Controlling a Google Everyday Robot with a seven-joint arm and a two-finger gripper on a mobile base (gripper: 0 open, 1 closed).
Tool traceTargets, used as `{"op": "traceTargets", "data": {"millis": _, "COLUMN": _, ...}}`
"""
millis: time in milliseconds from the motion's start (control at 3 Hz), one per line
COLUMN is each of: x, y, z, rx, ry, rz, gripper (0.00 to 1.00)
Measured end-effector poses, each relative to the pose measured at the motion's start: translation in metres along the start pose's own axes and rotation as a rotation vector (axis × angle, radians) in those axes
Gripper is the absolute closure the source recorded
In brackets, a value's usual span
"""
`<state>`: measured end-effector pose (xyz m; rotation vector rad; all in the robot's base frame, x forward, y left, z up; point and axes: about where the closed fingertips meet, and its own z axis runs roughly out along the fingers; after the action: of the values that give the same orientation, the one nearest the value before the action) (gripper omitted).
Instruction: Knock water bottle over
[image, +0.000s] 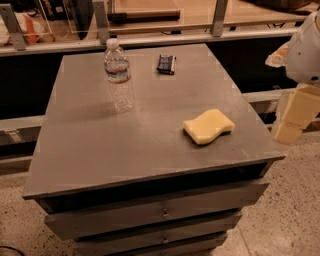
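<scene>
The water bottle (119, 75) stands upright on the far left part of the grey table top (125, 145). It is clear and ribbed, with a white cap and a white, red and blue label band. My gripper (290, 125) is at the right edge of the view, beside the table's right side and higher than its top. It hangs from the white arm (306, 47) and is far from the bottle, touching nothing on the table.
A yellow wavy sponge (208, 126) lies on the right part of the table. A small black rectangular object (166, 64) lies near the far edge. The table has drawers (160, 212) at the front. A railing (165, 39) runs behind it.
</scene>
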<state>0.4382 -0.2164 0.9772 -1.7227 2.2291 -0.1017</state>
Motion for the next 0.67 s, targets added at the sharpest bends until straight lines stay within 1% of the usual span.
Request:
{"op": "traceTargets", "data": {"millis": 333, "x": 0.0000, "y": 0.0000, "z": 0.0000, "rx": 0.000, "ry": 0.000, "rz": 0.000, "gripper": 0.00}}
{"op": "traceTargets", "data": {"millis": 667, "x": -0.0086, "y": -0.0037, "z": 0.0045, "rx": 0.001, "ry": -0.092, "rz": 0.033, "gripper": 0.00}}
